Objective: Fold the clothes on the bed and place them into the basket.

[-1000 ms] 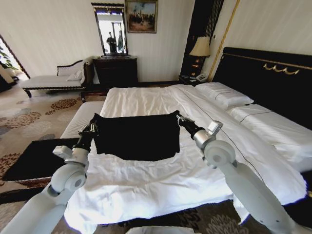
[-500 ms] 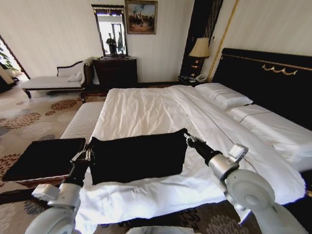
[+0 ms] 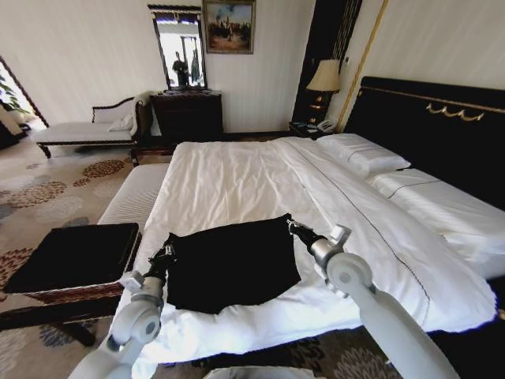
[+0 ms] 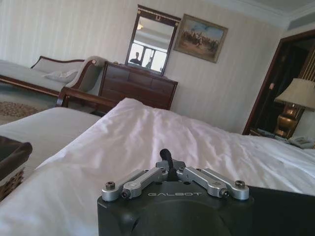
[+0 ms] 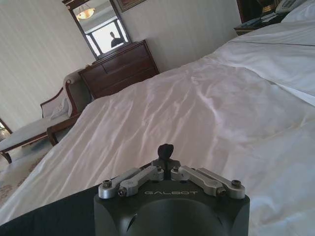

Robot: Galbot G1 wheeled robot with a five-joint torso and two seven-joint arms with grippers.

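Observation:
The black T-shirt point(image 3: 230, 264) hangs from both grippers over the white bed point(image 3: 237, 178), close to its near edge, with no lettering showing. My left gripper point(image 3: 167, 251) is shut on its far left corner. My right gripper point(image 3: 293, 228) is shut on its far right corner. In the left wrist view the left gripper point(image 4: 166, 155) has its fingertips pressed together, and black cloth point(image 4: 283, 206) spreads beside it. The right wrist view shows the right gripper point(image 5: 166, 149) shut too, with dark fabric point(image 5: 49, 219) at its side. The brown wicker basket point(image 3: 75, 294) with black lining stands on the bench left of the bed.
A cream striped bench point(image 3: 136, 197) runs along the bed's left side under the basket. The black headboard point(image 3: 426, 126) and pillows point(image 3: 363, 154) are on the right. A dark dresser point(image 3: 187, 116), a white chaise point(image 3: 79, 131) and a lamp point(image 3: 324, 77) line the far wall.
Both grippers have drawn the T-shirt toward the bed's near edge and then moved closer together, so the shirt looks narrower. The head view shifted a little.

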